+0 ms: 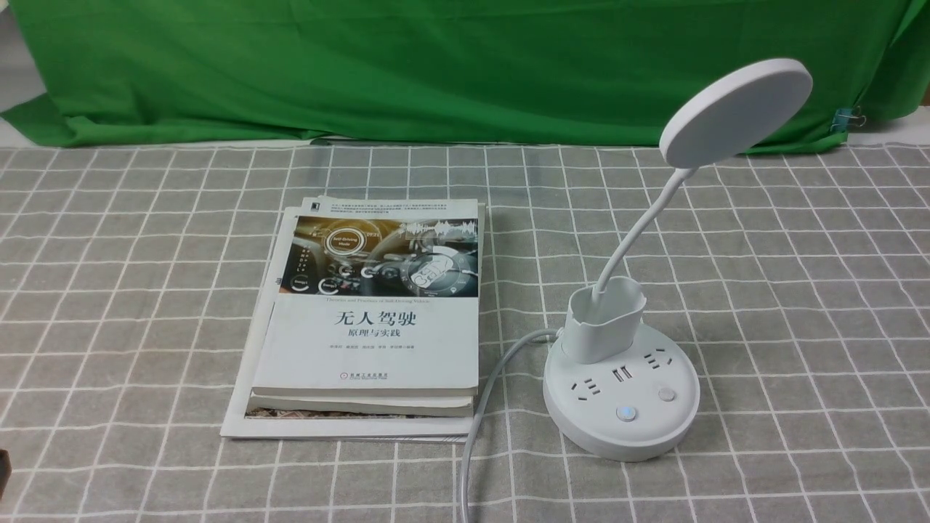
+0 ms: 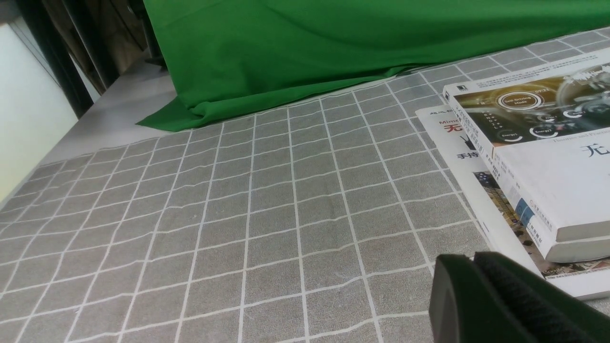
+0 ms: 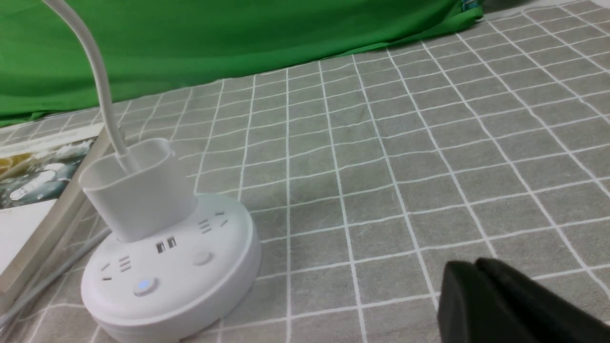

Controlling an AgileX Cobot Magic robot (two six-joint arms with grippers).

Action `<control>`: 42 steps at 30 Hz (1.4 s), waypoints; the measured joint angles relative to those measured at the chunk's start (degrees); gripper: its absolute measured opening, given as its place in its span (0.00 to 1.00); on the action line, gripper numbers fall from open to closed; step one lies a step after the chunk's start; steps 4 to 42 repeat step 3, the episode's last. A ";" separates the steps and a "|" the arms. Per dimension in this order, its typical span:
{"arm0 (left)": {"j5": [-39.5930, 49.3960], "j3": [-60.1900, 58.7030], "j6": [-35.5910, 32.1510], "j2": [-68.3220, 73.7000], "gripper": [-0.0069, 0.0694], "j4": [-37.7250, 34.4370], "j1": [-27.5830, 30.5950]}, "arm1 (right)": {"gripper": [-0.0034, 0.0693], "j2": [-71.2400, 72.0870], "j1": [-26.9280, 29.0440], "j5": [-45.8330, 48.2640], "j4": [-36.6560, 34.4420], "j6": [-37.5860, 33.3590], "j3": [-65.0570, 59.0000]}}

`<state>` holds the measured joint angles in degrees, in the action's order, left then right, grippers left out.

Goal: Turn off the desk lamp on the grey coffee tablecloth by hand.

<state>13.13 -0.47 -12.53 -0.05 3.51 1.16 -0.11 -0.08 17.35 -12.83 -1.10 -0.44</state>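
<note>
The white desk lamp (image 1: 621, 396) stands on the grey coffee tablecloth (image 1: 799, 290) at the front right. Its disc head (image 1: 734, 112) is raised on the thin neck and turned away, so its lit face is hidden. A small button (image 1: 625, 413) on the round base glows blue. In the right wrist view the desk lamp (image 3: 171, 267) lies well apart from my right gripper (image 3: 476, 264), whose dark fingers are pressed together with nothing held. My left gripper (image 2: 474, 259) is also shut and empty, over the tablecloth (image 2: 238, 214) beside the books. Neither hand shows clearly in the front view.
A stack of books (image 1: 378, 319) lies left of the lamp, and the lamp's white cord (image 1: 483, 407) runs between them toward the front edge. A green backdrop cloth (image 1: 436, 65) hangs along the far side. A dark sliver (image 1: 3, 472) shows at the front left edge.
</note>
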 joint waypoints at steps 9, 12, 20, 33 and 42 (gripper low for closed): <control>0.00 0.00 -0.06 0.00 0.12 0.00 0.00 | 0.12 0.00 0.00 0.00 0.00 0.00 0.00; 0.00 0.00 -0.06 0.00 0.12 0.00 0.00 | 0.12 0.00 0.00 0.00 0.00 0.00 0.00; 0.00 0.00 -0.06 0.00 0.12 0.00 0.00 | 0.12 0.00 0.00 0.00 0.00 0.00 0.00; 0.00 0.00 -0.06 0.00 0.12 0.00 0.00 | 0.12 0.00 0.00 0.00 0.00 0.00 0.00; 0.00 0.00 -0.06 0.00 0.12 0.00 0.00 | 0.12 0.00 0.00 0.00 0.00 0.00 0.00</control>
